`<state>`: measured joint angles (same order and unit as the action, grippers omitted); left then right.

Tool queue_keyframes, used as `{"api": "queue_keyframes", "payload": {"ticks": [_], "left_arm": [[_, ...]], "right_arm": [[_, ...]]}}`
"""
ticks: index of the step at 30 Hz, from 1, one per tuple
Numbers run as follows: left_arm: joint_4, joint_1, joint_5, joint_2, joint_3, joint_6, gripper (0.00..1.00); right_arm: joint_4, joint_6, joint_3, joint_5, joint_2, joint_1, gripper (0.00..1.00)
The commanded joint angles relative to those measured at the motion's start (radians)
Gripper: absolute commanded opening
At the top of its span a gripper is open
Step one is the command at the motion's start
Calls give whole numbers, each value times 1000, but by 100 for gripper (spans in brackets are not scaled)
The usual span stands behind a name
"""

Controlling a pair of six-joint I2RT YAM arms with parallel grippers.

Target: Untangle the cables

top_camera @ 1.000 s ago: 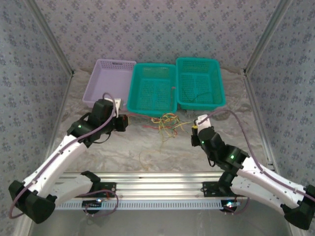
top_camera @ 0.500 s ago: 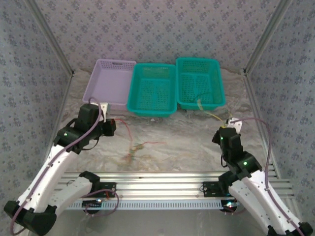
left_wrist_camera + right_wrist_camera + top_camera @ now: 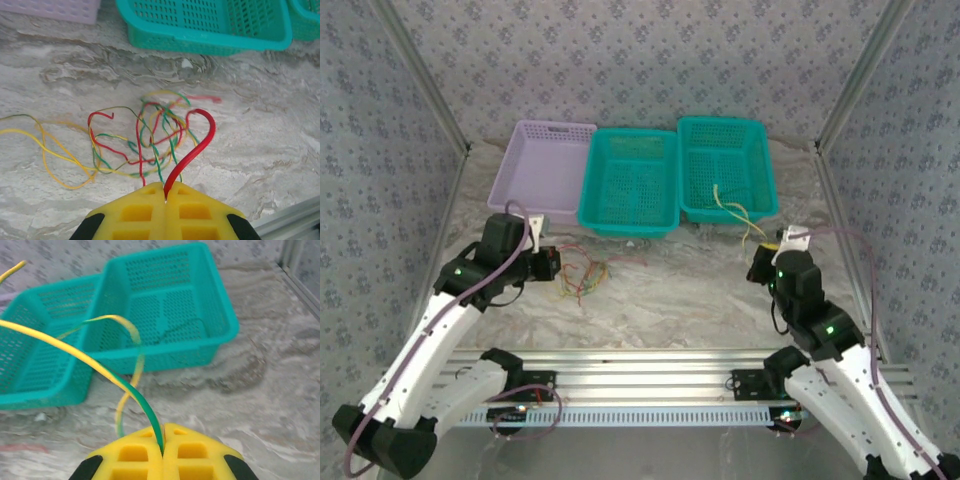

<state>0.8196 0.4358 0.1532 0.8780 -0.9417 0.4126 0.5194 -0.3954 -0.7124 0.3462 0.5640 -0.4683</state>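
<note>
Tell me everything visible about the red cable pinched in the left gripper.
The red cable is a thin, glossy, plastic-looking wire. One end is pinched between the shut yellow jaws of the left gripper. From there it runs outward, arcs into a hook and curls back over the tangle of red, yellow and green wires lying on the marbled table. Its far end is hard to follow.

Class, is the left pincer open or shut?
Shut: the left pincer clamps the red cable, no gap between its halves.

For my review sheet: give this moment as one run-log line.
left gripper: shut on red cable | right gripper: shut on yellow-green cable | other cables: tangled heap on table
</note>
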Motion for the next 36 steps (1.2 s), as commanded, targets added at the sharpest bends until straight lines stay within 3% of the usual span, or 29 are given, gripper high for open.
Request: {"api": "queue_keyframes", "payload": {"ticks": [1,9,13,17,21,26,29,31,34,36], "left_arm": [[-29,62,-17,9,-2,6,0],[-38,99,-42,-53,25,-1,0],[-43,99,-32,-62,26,-6,0],[-56,99,-26,-73,27,-6,0],[-63,99,-18,-79,29,0,0],[-68,101,-11,-83,26,-3,0],[-76,100,-3,-96,28,-3,0],[-74,102,-1,-105,31,-3,0],[-79,106,7,-115,32,0,0],[-85,109,13,-119,31,3,0]], "right_arm": [[-9,34,-108,-147,123,-3,0],[-138,45,-371,-404,526,-1,0],[-91,52,-634,-460,797,-14,0],[-75,45,-823,-453,1034,-23,0],[40,118,-1051,-327,1261,-62,0],[77,58,-1198,-443,1449,-25,5],[134,56,-1257,-419,1513,-19,7],[147,57,-1282,-420,1538,-18,17],[148,66,-1291,-394,1534,-23,39],[151,79,-1290,-378,1513,-28,45]]}}
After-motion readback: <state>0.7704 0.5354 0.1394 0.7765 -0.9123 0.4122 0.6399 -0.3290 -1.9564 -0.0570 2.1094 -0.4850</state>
